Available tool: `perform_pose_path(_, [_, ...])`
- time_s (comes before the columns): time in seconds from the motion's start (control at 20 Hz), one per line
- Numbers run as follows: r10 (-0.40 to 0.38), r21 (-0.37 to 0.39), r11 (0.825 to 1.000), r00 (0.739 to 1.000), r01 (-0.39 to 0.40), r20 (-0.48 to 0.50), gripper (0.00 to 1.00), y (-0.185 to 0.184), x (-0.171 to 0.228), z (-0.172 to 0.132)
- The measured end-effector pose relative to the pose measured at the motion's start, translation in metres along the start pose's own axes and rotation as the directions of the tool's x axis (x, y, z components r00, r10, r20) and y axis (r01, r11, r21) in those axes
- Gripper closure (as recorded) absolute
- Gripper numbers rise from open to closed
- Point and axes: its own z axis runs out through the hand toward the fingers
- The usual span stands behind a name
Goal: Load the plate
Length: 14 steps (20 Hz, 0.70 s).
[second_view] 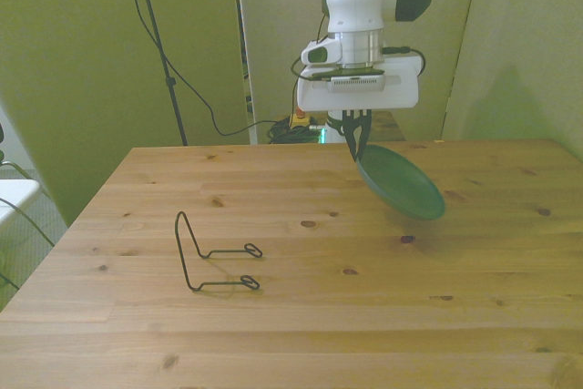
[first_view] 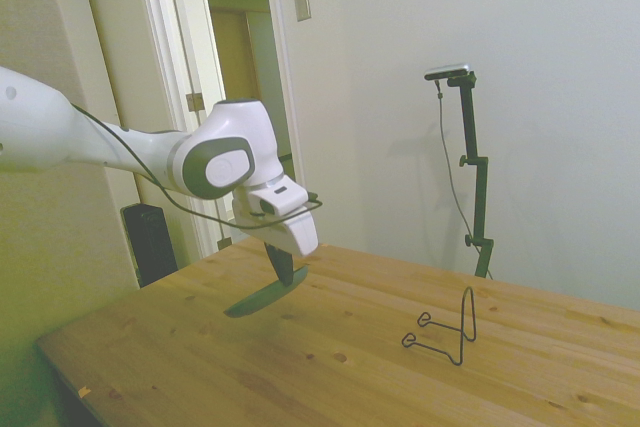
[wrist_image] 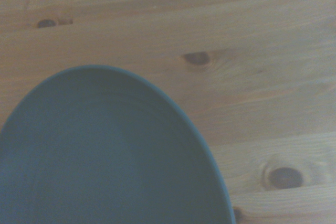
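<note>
The sage-green plate (second_view: 401, 184) hangs tilted in the air above the wooden table (second_view: 383, 316), held by its rim. My gripper (second_view: 356, 146) is shut on that rim, with the plate sloping down toward the front view's right. From the side, the plate (first_view: 265, 297) shows edge-on just under my gripper (first_view: 283, 269), a little above the tabletop. Close up, the wrist view is partly filled by the plate (wrist_image: 105, 156), with bare wood beyond it.
A thin black wire stand (second_view: 208, 257) sits on the table at the front view's left, well apart from the plate; the side view shows the wire stand (first_view: 445, 332) to the right of the arm. A doorway (first_view: 240, 57) lies behind the table.
</note>
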Motion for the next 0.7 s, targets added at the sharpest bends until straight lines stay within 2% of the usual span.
perform_pose_path(0.15, [-0.041,-0.068,0.997,0.996,0.036,-0.077,1.00,-0.003,0.018,-0.034])
perform_pose_path(0.25, [-0.060,-0.113,0.993,0.989,0.045,-0.132,1.00,-0.004,0.035,-0.045])
perform_pose_path(0.45, [-0.090,-0.212,0.976,0.971,0.042,-0.223,1.00,-0.005,0.077,-0.044])
perform_pose_path(0.7, [-0.110,-0.279,0.960,0.946,0.022,-0.304,1.00,-0.005,0.117,-0.045])
